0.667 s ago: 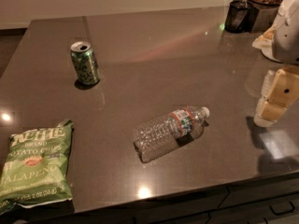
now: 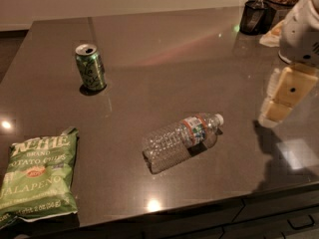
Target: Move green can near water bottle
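Observation:
The green can (image 2: pixel 90 67) stands upright on the dark table (image 2: pixel 164 49), at the back left, its top opened. The water bottle (image 2: pixel 182 141) lies on its side near the table's front middle, white cap pointing right. My gripper (image 2: pixel 284 96) hangs above the table's right edge, below the white arm (image 2: pixel 301 29). It is right of the bottle, far from the can, and holds nothing that I can see.
A green jalapeno chip bag (image 2: pixel 36 176) lies flat at the front left corner. A dark container (image 2: pixel 253 17) and other items stand at the back right corner. The table's front edge runs just below the bottle, with drawers (image 2: pixel 279 220) under it.
My gripper has shifted slightly to the left at the right edge. The can, bottle and chip bag have not moved.

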Tool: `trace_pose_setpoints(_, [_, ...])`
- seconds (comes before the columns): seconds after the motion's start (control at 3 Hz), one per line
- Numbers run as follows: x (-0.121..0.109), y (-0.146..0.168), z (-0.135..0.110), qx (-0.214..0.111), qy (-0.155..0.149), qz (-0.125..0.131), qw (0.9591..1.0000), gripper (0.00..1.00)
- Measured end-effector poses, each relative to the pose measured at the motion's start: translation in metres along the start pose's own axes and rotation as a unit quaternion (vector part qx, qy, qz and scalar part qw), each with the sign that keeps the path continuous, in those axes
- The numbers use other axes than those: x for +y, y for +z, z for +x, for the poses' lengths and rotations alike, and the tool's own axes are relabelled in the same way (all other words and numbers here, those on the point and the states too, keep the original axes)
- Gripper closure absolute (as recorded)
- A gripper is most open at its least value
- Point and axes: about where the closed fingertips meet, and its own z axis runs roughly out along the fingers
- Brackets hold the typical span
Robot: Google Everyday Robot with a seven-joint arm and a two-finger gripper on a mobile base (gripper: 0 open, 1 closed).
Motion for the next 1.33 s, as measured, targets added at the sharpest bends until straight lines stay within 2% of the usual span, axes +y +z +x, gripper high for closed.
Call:
trace_pose_setpoints(0.33, [-0.009, 0.006, -0.023, -0.020, -0.010, 0.005, 0.9997, 0.00])
trace_pose_setpoints(0.67, [-0.031, 0.026, -0.081, -0.053, -0.014, 0.019, 0.9983, 0.00])
trace_pose_setpoints(1.33, [-0.046, 0.060, -0.155, -0.095, 0.005, 0.011, 0.9954, 0.00])
